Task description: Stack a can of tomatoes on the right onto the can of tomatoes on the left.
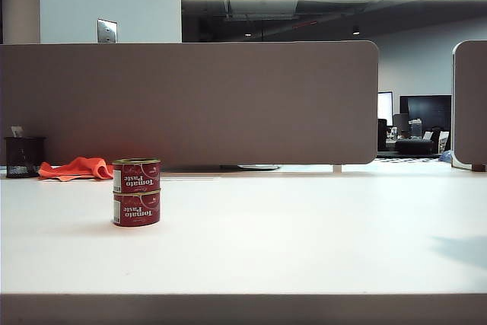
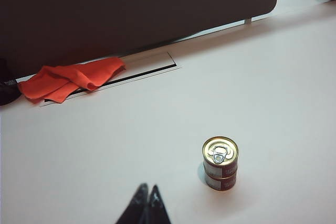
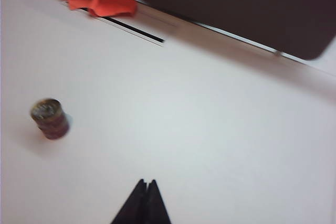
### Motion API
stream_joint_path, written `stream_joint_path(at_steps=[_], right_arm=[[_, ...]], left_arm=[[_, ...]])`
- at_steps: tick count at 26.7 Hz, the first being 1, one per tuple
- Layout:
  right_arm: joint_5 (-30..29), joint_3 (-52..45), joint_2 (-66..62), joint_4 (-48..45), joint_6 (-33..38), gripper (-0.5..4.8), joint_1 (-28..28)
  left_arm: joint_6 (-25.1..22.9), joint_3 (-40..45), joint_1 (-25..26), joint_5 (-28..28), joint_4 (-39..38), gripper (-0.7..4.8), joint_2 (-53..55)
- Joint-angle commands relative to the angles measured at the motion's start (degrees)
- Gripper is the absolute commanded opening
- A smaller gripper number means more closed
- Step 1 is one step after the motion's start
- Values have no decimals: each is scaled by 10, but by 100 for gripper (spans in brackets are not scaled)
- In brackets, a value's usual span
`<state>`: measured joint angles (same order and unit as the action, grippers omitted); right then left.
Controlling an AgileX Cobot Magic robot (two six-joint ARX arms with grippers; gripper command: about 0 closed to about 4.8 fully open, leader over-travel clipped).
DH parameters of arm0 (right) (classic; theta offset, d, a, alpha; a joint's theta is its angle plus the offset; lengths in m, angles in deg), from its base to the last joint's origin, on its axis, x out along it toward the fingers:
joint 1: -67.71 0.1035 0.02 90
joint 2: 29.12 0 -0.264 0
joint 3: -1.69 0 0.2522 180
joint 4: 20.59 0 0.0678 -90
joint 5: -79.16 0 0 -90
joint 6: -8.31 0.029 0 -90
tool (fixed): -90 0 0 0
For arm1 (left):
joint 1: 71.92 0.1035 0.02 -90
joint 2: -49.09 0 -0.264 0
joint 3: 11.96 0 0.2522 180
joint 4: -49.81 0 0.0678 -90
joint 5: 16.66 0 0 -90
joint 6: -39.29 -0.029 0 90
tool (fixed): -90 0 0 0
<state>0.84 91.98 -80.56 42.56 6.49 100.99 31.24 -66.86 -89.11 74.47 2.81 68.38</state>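
Two red tomato paste cans stand stacked on the white table, the upper can (image 1: 136, 176) resting squarely on the lower can (image 1: 136, 209) at the left. The left wrist view shows the stack (image 2: 220, 163) from above, its gold pull-tab lid up. In the right wrist view the stack (image 3: 49, 118) is small, blurred and far off. My left gripper (image 2: 147, 188) is shut and empty, hovering high over bare table, well apart from the stack. My right gripper (image 3: 146, 182) is shut and empty too, high above the table. Neither arm appears in the exterior view.
An orange cloth (image 1: 77, 167) lies at the back left by the grey partition (image 1: 190, 100), next to a dark mesh pen holder (image 1: 23, 157). A cable slot (image 2: 113, 80) runs along the partition foot. The table's front edge (image 1: 243, 294) is near the camera.
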Motion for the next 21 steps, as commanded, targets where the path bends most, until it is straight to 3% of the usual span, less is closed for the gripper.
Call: stream_joint_path(at_steps=[1, 7, 9, 13, 19, 21], right_arm=[[55, -104, 95, -74, 3, -7, 0], [158, -319, 263, -226, 3, -6, 0], [163, -389, 315, -245, 3, -6, 0], [169, -483, 371, -311, 3, -6, -1], [167, -629, 419, -462, 3, -6, -2], [167, -666, 425, -472, 3, -6, -2]], left_arm=[[12, 43, 0, 2, 34, -5, -43], [17, 117, 1, -3, 42, -5, -63], [40, 147, 1, 0, 59, -5, -63], [40, 202, 1, 28, 127, -5, -64], [40, 291, 1, 10, 250, -5, -65], [40, 320, 1, 4, 287, -5, -65]])
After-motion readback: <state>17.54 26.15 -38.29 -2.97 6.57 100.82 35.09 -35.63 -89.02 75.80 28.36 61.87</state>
